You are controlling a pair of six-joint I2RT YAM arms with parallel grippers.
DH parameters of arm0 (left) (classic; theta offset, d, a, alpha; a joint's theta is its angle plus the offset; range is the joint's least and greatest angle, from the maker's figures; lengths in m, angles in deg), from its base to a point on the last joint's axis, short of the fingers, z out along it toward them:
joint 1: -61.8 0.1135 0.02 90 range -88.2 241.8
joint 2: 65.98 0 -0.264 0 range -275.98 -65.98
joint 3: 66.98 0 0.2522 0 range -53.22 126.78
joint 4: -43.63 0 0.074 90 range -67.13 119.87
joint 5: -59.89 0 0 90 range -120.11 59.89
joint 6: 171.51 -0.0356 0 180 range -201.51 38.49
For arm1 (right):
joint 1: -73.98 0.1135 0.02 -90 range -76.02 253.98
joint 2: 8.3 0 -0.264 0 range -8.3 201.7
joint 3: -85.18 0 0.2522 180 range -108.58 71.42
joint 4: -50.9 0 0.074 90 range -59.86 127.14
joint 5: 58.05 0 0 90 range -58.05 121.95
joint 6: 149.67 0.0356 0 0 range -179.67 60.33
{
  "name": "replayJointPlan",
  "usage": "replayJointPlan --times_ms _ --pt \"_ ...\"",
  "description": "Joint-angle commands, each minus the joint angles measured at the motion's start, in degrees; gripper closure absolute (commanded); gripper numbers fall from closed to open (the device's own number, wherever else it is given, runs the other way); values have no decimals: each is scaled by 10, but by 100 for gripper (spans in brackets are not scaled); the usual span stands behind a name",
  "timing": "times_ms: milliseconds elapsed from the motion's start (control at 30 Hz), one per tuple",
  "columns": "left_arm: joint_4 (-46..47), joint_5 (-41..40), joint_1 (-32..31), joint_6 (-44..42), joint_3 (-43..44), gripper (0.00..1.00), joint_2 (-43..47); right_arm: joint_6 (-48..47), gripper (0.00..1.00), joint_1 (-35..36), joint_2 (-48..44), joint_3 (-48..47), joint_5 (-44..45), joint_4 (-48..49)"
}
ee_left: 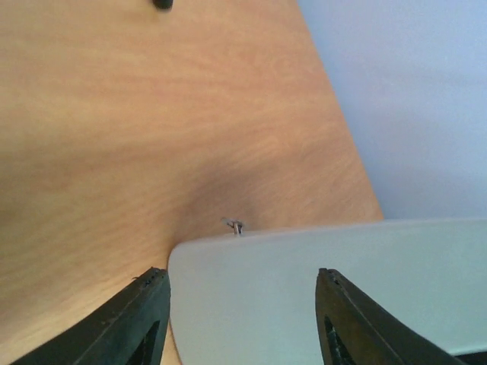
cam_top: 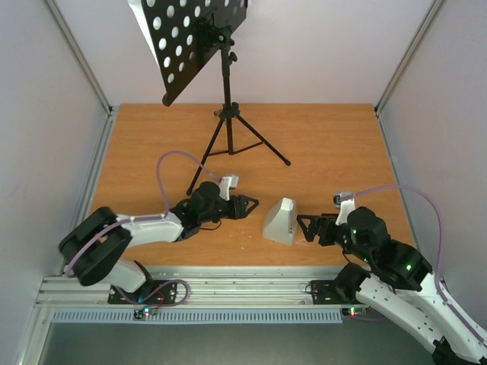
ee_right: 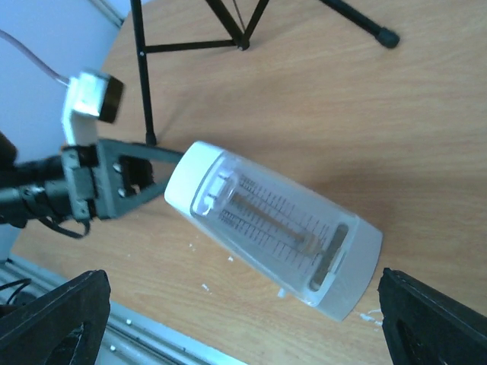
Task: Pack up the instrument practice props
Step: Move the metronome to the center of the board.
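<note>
The white metronome (cam_top: 280, 220) stands on the wooden table (cam_top: 335, 144) between my two grippers, clear face toward the right wrist camera (ee_right: 274, 228), narrow top pointing up. My left gripper (cam_top: 249, 207) is open, its tips just short of the metronome's side; the white body (ee_left: 304, 296) fills the view ahead of its fingers (ee_left: 148, 304). My right gripper (cam_top: 303, 226) stands wide open beside the metronome, holding nothing. At the back stands the black music stand (cam_top: 227, 91) on its tripod. A white sheet of music (cam_top: 141, 23) shows behind its holed desk (cam_top: 194, 42).
Tripod legs (cam_top: 262, 143) spread over the back middle of the table. Small white crumbs (ee_right: 204, 287) lie by the metronome. A metal rail (cam_top: 228, 293) runs along the near edge, and pale walls close in left, right and behind.
</note>
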Motion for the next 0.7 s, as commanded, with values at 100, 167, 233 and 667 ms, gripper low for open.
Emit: replayJointPlan --times_ms 100,167,233,667 --pt "-58 -14 -9 -103 -67 40 106 69 4 4 -12 77 -56 -1" --pt "-55 0 -26 -136 -86 35 122 75 4 4 -23 105 -60 19" --pt "-57 5 -46 -176 -97 31 125 76 4 3 -24 121 -59 31" --pt "111 -23 -101 -320 -79 22 -30 69 2 3 -19 125 -1 42"
